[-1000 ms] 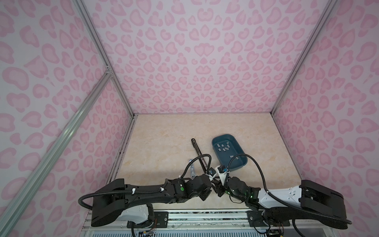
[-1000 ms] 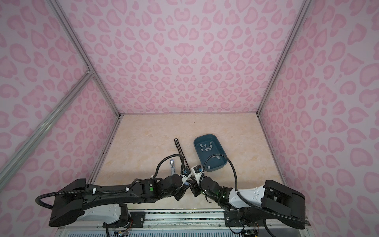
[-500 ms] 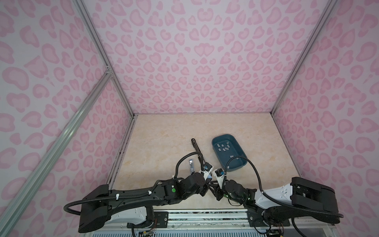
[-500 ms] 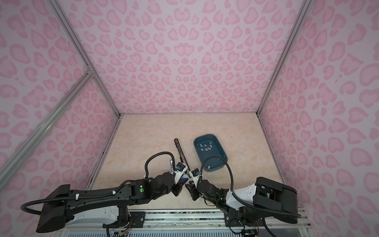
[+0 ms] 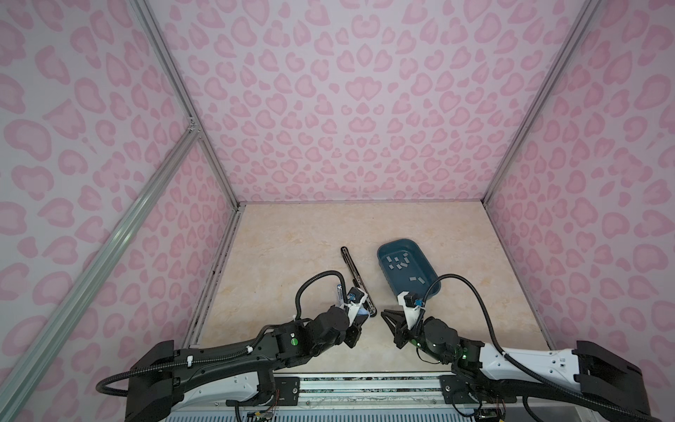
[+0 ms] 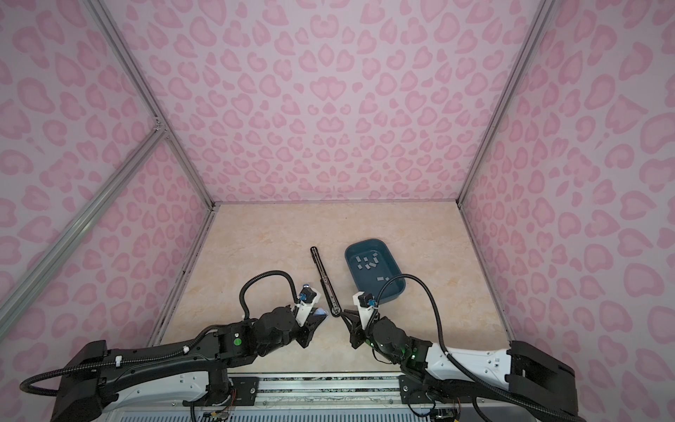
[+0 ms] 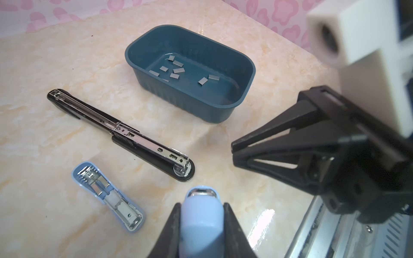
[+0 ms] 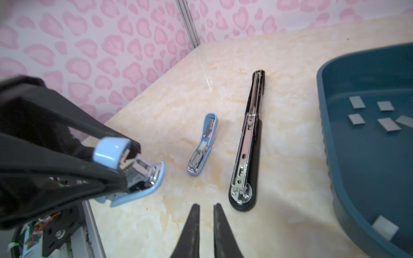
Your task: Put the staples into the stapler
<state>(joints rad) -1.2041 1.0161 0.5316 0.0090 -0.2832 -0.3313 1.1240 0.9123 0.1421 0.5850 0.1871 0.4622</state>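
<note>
My left gripper (image 7: pixel 202 204) is shut on a small light-blue stapler (image 7: pixel 202 223), held well above the table near the front edge; its mouth gapes open in the right wrist view (image 8: pixel 134 174). My right gripper (image 8: pixel 206 205) is shut with nothing in it, and sits a short way right of that stapler (image 5: pixel 383 312). The staples (image 7: pixel 176 70) are grey strips lying loose in a teal bin (image 7: pixel 190 100) at the right in both top views (image 5: pixel 401 263).
A second light-blue stapler (image 7: pixel 107 196) lies folded open on the table. A long black stapler (image 7: pixel 120 131) lies open between it and the bin, its end close to my right fingertips (image 8: pixel 242 194). Patterned walls close in the table on three sides.
The right gripper's jaws have closed and it has drawn a little away from the left gripper, which still holds the light-blue stapler.
</note>
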